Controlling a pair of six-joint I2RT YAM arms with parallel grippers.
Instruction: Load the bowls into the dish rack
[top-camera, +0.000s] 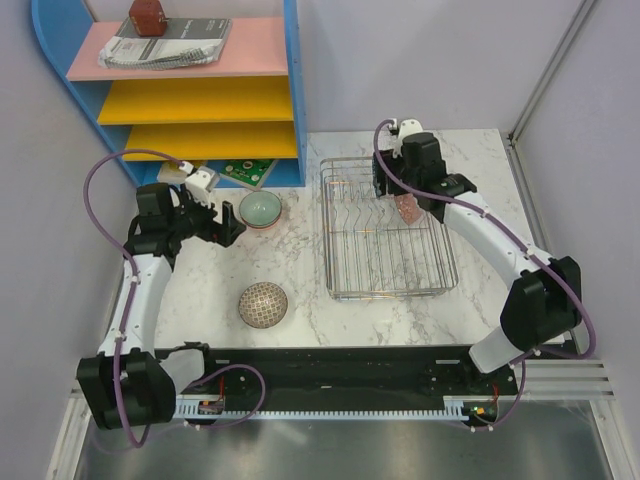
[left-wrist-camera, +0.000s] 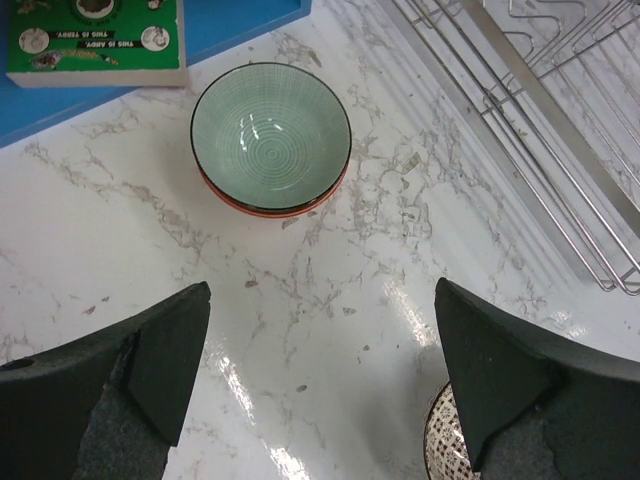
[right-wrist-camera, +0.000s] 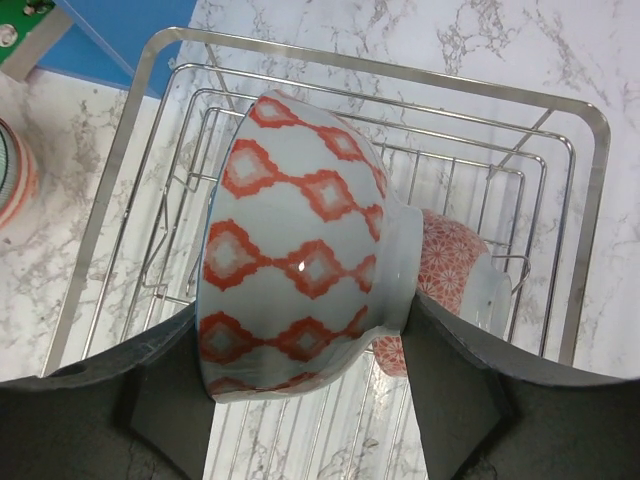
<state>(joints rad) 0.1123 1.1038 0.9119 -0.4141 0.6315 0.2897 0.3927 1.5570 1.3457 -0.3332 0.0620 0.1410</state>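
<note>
The right gripper (right-wrist-camera: 305, 335) is clenched on a white ceramic bowl with chains of red diamonds (right-wrist-camera: 300, 250). The bowl is tipped on its side between the pads and hangs over the upper end of the rectangular chrome wire dish rack (top-camera: 388, 285) in the overhead view. Just behind it in the wrist view, a second bowl with a fine red star pattern (right-wrist-camera: 452, 268) appears to stand on edge inside the rack. The step in hand looks like seating the held bowl beside that one. It should come straight down on edge into a free slot between the upright tines, rim clear of the wires and of its neighbour, and be let go only once the wires carry it. The left gripper (left-wrist-camera: 322, 290) is spread wide and empty above the white marbled tabletop (left-wrist-camera: 330, 250), facing a pale green ribbed bowl (left-wrist-camera: 270, 135) with an orange-red edge beneath it. A beige mesh-patterned bowl (top-camera: 263, 304) stands upright lower in the overhead view.
</note>
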